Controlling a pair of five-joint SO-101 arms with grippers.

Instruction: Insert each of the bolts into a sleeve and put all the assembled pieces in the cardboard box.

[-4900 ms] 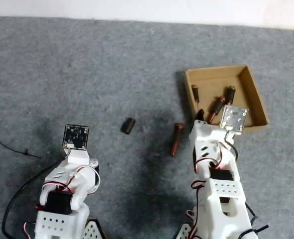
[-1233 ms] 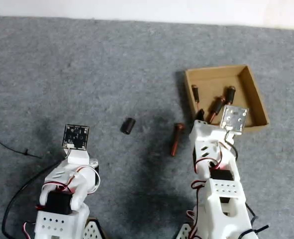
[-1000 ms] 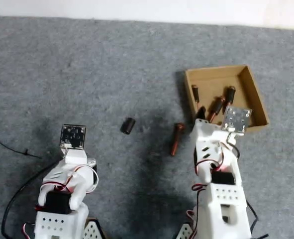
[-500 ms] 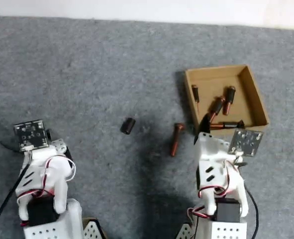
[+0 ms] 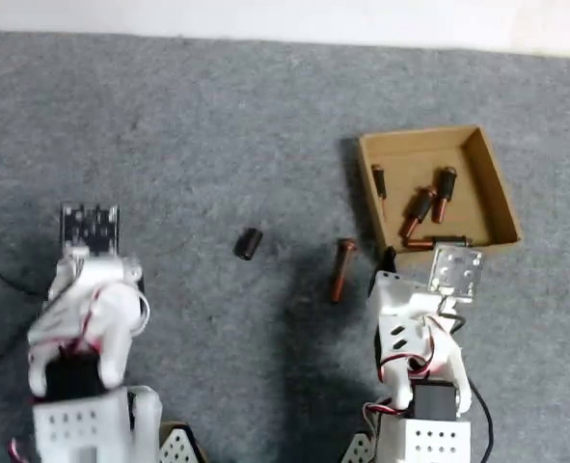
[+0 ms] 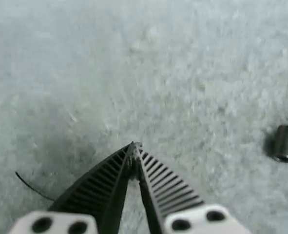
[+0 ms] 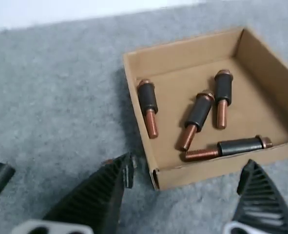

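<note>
Jaws of the right arm (image 5: 415,318) stand spread and empty, drawn back from the brown cardboard box (image 5: 415,135); those of the left arm (image 5: 82,309), which has swung outward, are pressed together. Beyond, one copper bolt (image 5: 341,269) and one black cylindrical sleeve (image 5: 249,243) lie apart on the grey tabletop (image 5: 169,125). Farther, the box holds four sleeved bolts (image 5: 421,204), one more than showed a second ago; I judge one pair remains.

The open brown cardboard box (image 5: 415,159) has upright walls that block a low approach from the side. From above, its floor is reachable around four black-sleeved copper bolts (image 7: 201,111), which crowd the middle and near side. The right gripper (image 7: 190,163) hangs spread wide at the box's near-left corner. Left of the box lies a bare copper bolt (image 5: 340,270). A short black cylindrical sleeve (image 5: 249,243) lies farther left, with grey carpet (image 5: 217,116) between them.
</note>
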